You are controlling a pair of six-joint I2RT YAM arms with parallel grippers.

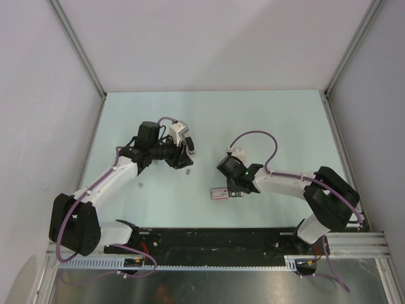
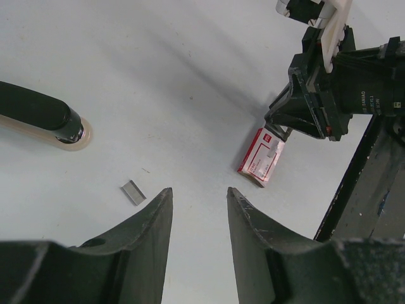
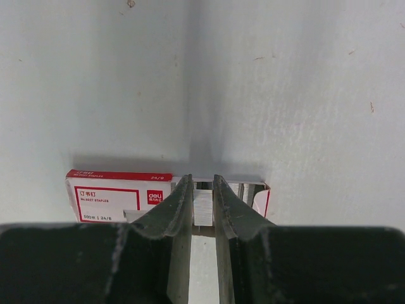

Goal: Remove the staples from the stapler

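Nearest the bases, the right gripper (image 3: 202, 183) pinches a strip of staples (image 3: 202, 209) over the red-and-white box (image 3: 117, 193). The strip is probably light, stiff and brittle, so hold its flat sides gently. Farther out, the left gripper (image 2: 199, 193) is spread near a loose strip (image 2: 133, 192), and the stapler (image 2: 38, 113) lies beyond on the desk (image 2: 158, 76).

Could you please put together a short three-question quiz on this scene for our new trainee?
1. True or false: the left gripper has its fingers apart with nothing between them.
2. Multiple choice: the right gripper has its fingers at (A) a blue cup, (B) the red-and-white box, (C) a roll of tape.
3. Short answer: in the left wrist view, what small grey thing lies on the table beside the left fingers?

Key: 1 true. 2 B. 3 a loose staple strip.
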